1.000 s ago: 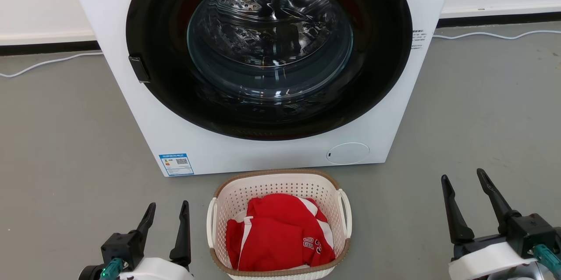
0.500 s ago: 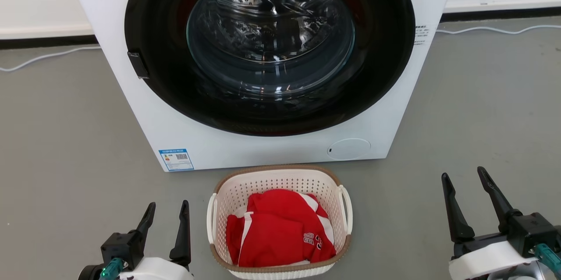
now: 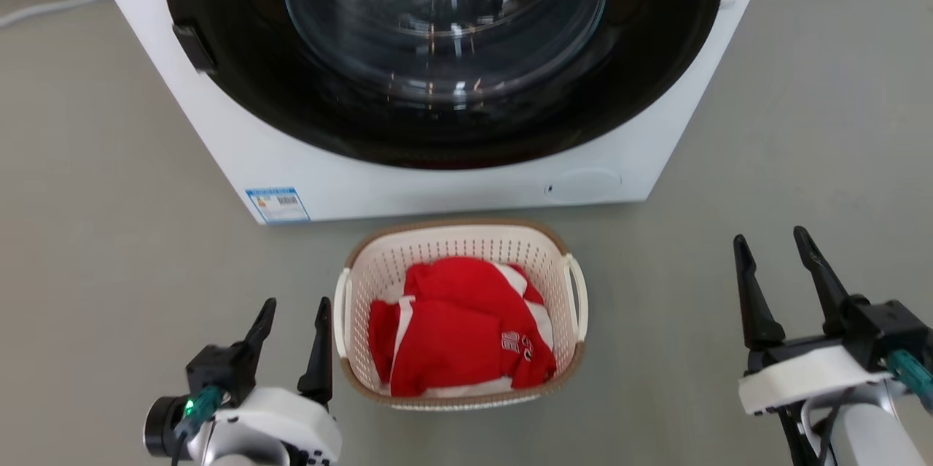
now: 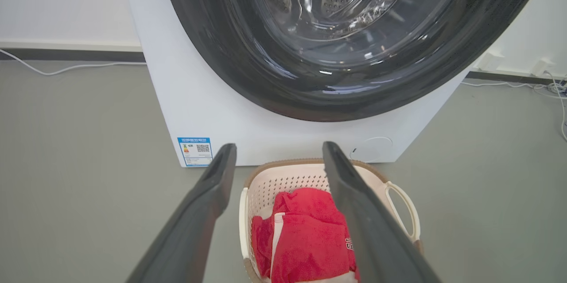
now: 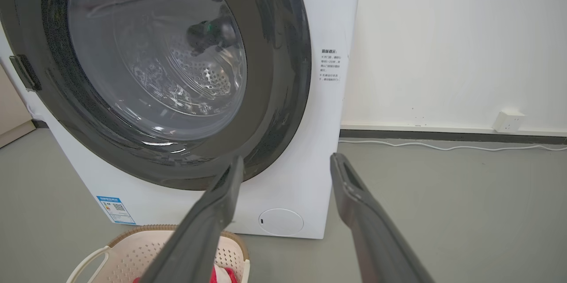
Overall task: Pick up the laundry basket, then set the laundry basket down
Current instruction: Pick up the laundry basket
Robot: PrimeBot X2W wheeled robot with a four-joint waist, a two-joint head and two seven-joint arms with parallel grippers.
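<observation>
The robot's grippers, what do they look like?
Both the left gripper and right gripper have two long, dark, tapering fingers on a black block, joined to a glossy white rounded wrist. Each carries a teal plug; the left one glows green. Thin cables hang beneath the right wrist.

**A:** What is blocking the way to the basket?

**B:** The washing machine is standing just behind the back rim. It is leaving only a thin strip of floor there.

**A:** And the sides?

**B:** Bare floor is lying open on both. The left claw is pointing forward, jaws apart, just beside the left handle. The right claw, also spread, is sitting well apart from the right handle, and nothing is standing between them.

**A:** From above?

**B:** Red clothes are filling the inside, lying below the rim.
</observation>
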